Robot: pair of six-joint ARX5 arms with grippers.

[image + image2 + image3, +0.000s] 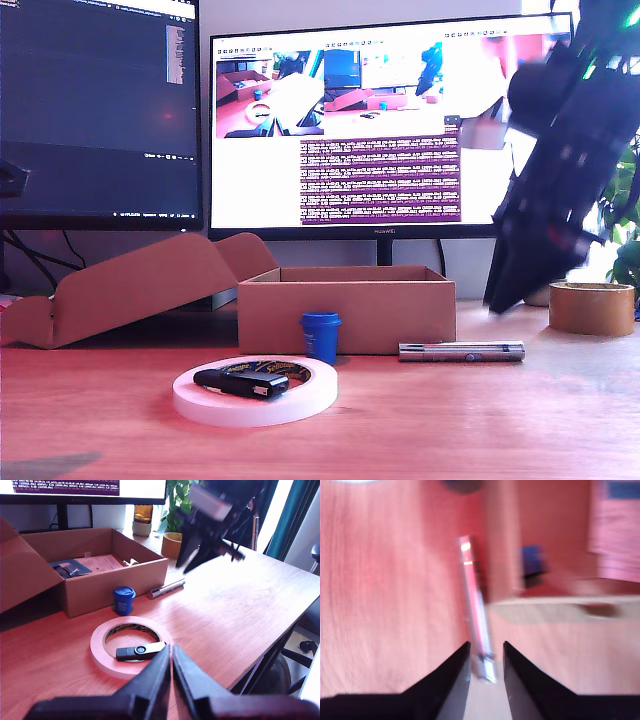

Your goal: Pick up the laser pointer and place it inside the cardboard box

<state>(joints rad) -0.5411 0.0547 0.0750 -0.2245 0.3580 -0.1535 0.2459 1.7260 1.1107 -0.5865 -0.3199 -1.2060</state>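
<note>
In the exterior view, the pointer (461, 351) lies flat on the desk (480, 420), just in front of the box (345, 312), toward that view's right. A blue cup (321, 335) stands beside the box's front wall, and a white tape ring (255, 390) with a black USB stick (240, 381) resting on it sits nearer the camera. A loose cardboard flap piece (120, 285) leans at the view's left, a brown tape roll (591, 307) at its right. My second arm (560, 170), blurred, hangs tilted above the pointer's end; its jaws are too smeared there to read.

In the first wrist view, my first gripper (171, 656) hovers over the near desk edge with its fingers slightly apart, holding nothing. Beyond the tips lie the tape ring (131, 645) and USB stick (140, 651), then the cup (123, 600), the box (115, 580) and the pointer (166, 588), which rests on the desk beside the box's corner. A dark item I cannot make out lies inside the box. My second gripper (197, 560) hangs above the pointer, blurred.

In the second wrist view, my second gripper (486, 652) is spread, its two fingertips either side of the pointer's (475, 605) end but above it, not gripping. The pointer runs along the box's wall (502, 550). The picture is blurred.
</note>
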